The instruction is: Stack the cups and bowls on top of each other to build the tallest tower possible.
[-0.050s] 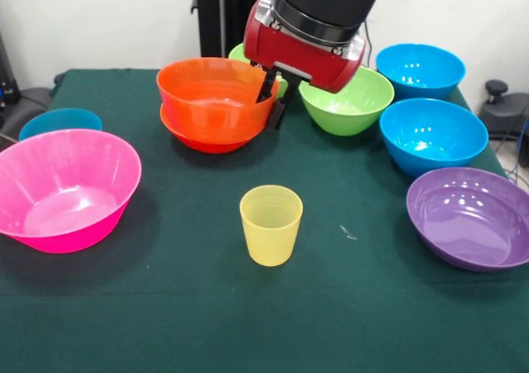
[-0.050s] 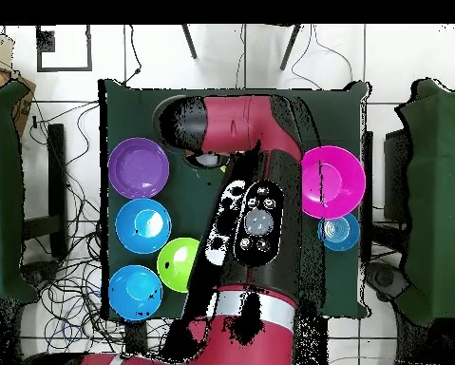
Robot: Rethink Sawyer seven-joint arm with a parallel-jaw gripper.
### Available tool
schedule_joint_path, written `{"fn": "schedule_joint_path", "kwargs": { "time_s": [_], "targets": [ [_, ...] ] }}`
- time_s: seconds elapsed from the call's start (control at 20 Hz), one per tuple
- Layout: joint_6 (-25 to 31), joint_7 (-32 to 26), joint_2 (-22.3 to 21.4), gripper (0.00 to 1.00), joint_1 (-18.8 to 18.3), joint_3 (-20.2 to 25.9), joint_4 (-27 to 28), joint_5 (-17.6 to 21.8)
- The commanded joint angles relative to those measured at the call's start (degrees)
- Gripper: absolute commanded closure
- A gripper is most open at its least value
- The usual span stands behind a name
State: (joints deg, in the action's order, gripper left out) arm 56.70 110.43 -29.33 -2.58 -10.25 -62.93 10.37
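Jaws: pinched on the right-hand rim of the upper orange bowl (image 1: 216,97), one dark finger (image 1: 278,111) showing outside the wall; the inner finger shows inside the bowl; the grip is judged from the front view only.

Gripper (image 1: 273,100): hangs from the red and black arm (image 1: 318,26), which comes down over the far middle of the green table (image 1: 165,307).

Orange bowls: two, the upper one nested in the lower orange bowl (image 1: 198,141), whose rim shows beneath it. Both upright, far side, left of centre.

Cup: pale-yellow tumbler (image 1: 271,224), upright, alone at the middle of the table, well apart from every bowl.

Pink bowl (image 1: 62,191): large, upright, near left edge.

Blue bowls: one partly hidden behind the pink bowl (image 1: 59,122); two on the right, the far one (image 1: 420,69) and the nearer one (image 1: 433,135) close together.

Lime green bowls: one (image 1: 347,100) just right of the gripper; a second (image 1: 240,53) showing only a sliver behind the arm.

Purple bowl (image 1: 469,217): wide, upright, near right edge, just in front of the nearer blue bowl.

Overhead view: the arm covers the middle of the table, hiding the cup and orange bowls.
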Motion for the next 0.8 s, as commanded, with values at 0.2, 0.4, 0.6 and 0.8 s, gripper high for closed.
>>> {"fn": "schedule_joint_path", "kwargs": {
  "time_s": [0.2,0.4,0.6,0.8],
  "targets": [
    [2.86,-0.39,1.65,1.00,0.56,3.78,1.35,1.62],
    [3.76,-0.27,1.53,1.00,0.91,3.56,1.88,1.65],
    [4.14,0.89,1.42,1.00,1.87,2.99,1.91,1.73],
    [4.86,1.57,1.47,1.00,2.50,2.69,2.26,1.55]
  ]
}}
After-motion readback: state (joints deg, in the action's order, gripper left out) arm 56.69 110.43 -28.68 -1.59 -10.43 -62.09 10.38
